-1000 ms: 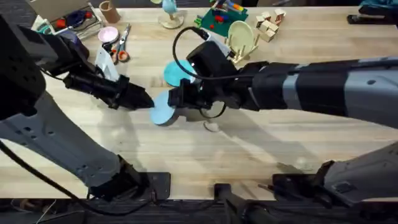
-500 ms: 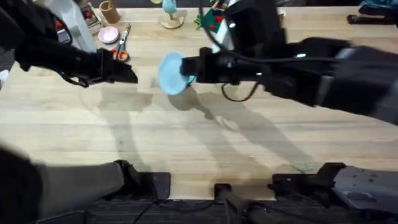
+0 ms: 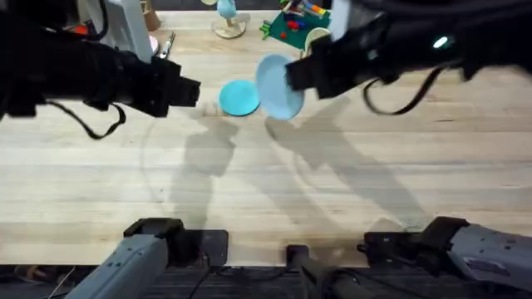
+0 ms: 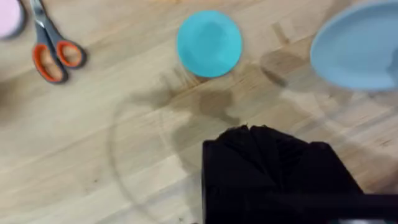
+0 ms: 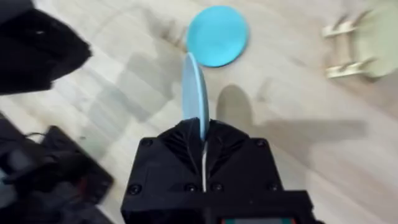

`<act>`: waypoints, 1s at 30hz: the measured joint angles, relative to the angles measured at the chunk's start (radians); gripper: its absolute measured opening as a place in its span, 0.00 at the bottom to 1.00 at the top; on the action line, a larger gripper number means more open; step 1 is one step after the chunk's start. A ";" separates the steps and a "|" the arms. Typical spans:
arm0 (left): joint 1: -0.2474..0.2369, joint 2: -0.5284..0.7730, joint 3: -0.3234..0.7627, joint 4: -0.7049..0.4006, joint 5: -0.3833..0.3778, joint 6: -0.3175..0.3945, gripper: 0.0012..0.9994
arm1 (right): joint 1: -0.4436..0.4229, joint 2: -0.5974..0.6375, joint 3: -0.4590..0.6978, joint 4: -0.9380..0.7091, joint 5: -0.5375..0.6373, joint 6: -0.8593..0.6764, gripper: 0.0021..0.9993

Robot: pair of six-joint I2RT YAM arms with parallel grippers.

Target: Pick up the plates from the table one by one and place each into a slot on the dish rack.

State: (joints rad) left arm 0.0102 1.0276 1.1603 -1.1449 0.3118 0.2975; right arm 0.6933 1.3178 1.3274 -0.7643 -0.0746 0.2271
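Note:
My right gripper [image 3: 293,76] is shut on the rim of the pale blue plate [image 3: 277,87] and holds it on edge above the table [image 3: 266,191]. In the right wrist view this plate [image 5: 195,93] stands edge-on between the black fingers [image 5: 180,140]. The turquoise plate [image 3: 239,97] lies flat on the wood just left of it, also seen as a turquoise disc [image 4: 209,43] [image 5: 216,35]. The wooden dish rack [image 3: 320,43] stands behind the held plate, with a cream disc in it. My left gripper [image 3: 191,90] hovers left of the turquoise plate, shut and holding nothing [image 4: 250,130].
Orange-handled scissors [image 4: 53,55] and a pink dish [image 4: 7,15] lie at the back left. A green toy board [image 3: 291,23] with coloured pieces sits behind the rack. The rack [image 5: 357,43] shows far to one side in the right wrist view. Both arms cast shadows mid-table.
The right gripper has lifted the pale blue plate and carried it rightward and farther back, toward the rack. The left arm has risen almost straight up.

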 joint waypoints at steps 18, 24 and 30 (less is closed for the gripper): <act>-0.157 -0.157 0.000 0.025 -0.071 -0.073 0.99 | -0.196 -0.001 0.114 -0.066 0.046 -0.468 0.03; -0.157 -0.157 0.000 0.027 -0.069 -0.073 1.00 | -0.203 0.006 0.126 -0.032 0.121 -0.527 0.03; -0.157 -0.157 0.000 0.027 -0.069 -0.073 1.00 | -0.283 0.109 0.242 -0.033 0.138 -0.551 0.03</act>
State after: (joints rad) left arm -0.1467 0.8703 1.1603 -1.1179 0.2428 0.2241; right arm 0.4102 1.4269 1.5691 -0.7974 0.0639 -0.3241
